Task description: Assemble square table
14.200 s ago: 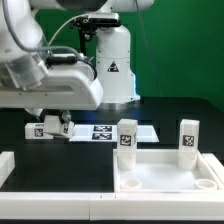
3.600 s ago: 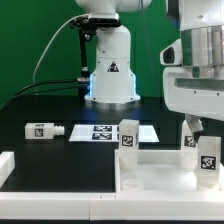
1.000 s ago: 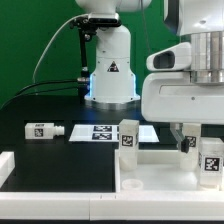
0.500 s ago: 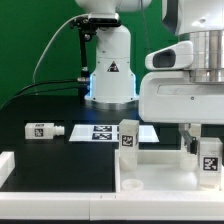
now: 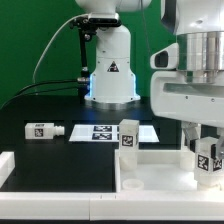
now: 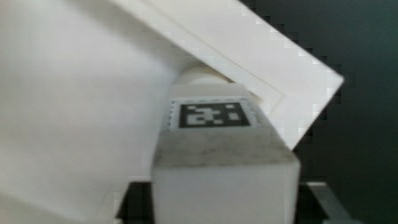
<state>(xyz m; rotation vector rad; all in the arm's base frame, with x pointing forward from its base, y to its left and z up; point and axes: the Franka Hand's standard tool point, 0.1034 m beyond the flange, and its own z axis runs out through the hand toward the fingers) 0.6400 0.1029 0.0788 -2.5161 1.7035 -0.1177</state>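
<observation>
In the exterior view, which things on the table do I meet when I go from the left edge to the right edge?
white bar → lying leg → marker board → upright leg → held leg in the end effector

The tray top [image 5: 165, 172] looks like smooth white plastic, with a soft sheen along its rim. The standing leg [image 5: 127, 138], the lying leg [image 5: 45, 130] and the held leg [image 5: 207, 160] are matt white. Seen close, the held leg's face is faintly grainy and its tag [image 6: 212, 114] is flat black-and-white print. The marker board [image 5: 100, 132] looks matt and paper-like. The table [image 5: 30, 105] is matt black. The arm's casing [image 5: 195, 95] is glossy white.
</observation>
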